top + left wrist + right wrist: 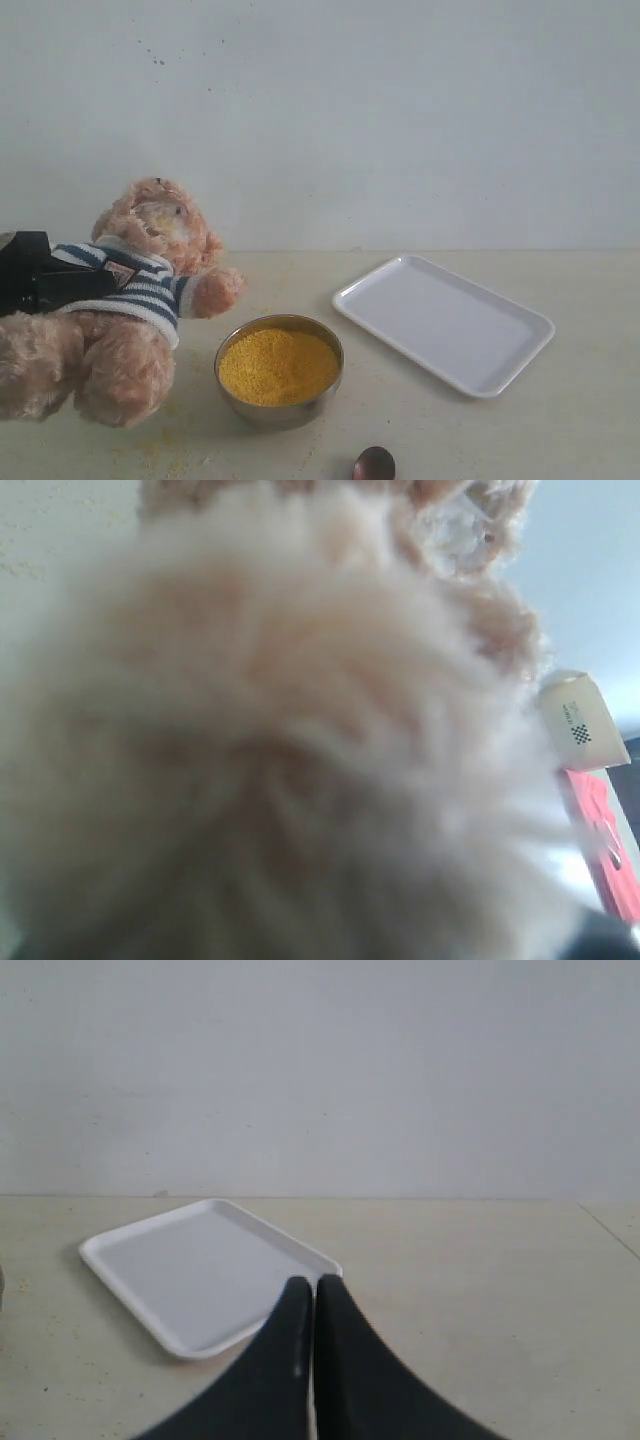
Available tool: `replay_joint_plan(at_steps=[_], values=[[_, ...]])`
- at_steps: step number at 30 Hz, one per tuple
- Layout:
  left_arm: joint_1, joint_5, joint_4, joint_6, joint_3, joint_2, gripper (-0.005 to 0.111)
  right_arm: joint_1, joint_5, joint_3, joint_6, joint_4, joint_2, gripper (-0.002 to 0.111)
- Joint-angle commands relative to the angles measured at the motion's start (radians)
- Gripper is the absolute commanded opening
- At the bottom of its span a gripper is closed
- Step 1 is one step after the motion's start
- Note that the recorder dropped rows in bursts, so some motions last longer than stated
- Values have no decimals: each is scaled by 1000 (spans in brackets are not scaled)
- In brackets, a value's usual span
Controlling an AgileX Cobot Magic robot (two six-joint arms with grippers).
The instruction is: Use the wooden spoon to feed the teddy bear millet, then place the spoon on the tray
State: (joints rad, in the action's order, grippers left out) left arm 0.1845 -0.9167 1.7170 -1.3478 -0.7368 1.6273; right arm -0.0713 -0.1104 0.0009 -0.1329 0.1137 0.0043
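Observation:
The teddy bear (140, 300) leans back at the left of the exterior view, with yellow grains on its muzzle. My left gripper (100, 280) reaches in from the left edge and is shut on the bear's striped torso. In the left wrist view the bear's fur (280, 740) fills the picture and hides the fingers. The millet (277, 365) mounds in a steel bowl (280, 410) just right of the bear. Only the oval end of the wooden spoon (374, 465) shows, at the bottom edge. The white tray (445, 322) lies empty at the right. My right gripper (314, 1285) is shut on nothing, short of the tray (200, 1275).
Loose millet grains (160, 450) are scattered on the table in front of the bear. A plain wall stands behind the table. The left wrist view also shows a white box with a checker mark (578, 720) and a red object (605, 840) beyond the bear.

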Motion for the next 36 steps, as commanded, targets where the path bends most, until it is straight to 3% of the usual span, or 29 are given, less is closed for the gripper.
replay_joint_plan(at_steps=[1, 5, 8, 10, 13, 17, 28, 31, 33, 36], values=[[3, -11, 27, -23, 3, -11, 4, 1, 118, -1, 0, -65, -4, 0], [3, 25, 27, -23, 3, -11, 4, 1, 332, -1, -14, -85, -4, 0], [3, 44, 27, -23, 3, -11, 4, 1, 640, -1, -44, -85, -4, 0], [3, 52, 27, -23, 3, -11, 4, 1, 852, -1, -121, -85, -4, 0], [3, 54, 27, -23, 3, -11, 4, 1, 1024, -17, -288, -114, -4, 0], [3, 54, 27, -23, 3, -11, 4, 1, 1002, -128, -436, -119, -4, 0], [3, 54, 27, -67, 3, -11, 4, 1, 817, -493, -416, -119, 143, 0], [3, 54, 27, -67, 3, -11, 4, 1, 813, -536, -307, -114, 241, 0], [3, 54, 27, -67, 3, -11, 4, 1, 810, -551, -130, -107, 369, 0], [3, 54, 27, -75, 3, -11, 4, 1, 670, -551, 271, -107, 594, 0]])
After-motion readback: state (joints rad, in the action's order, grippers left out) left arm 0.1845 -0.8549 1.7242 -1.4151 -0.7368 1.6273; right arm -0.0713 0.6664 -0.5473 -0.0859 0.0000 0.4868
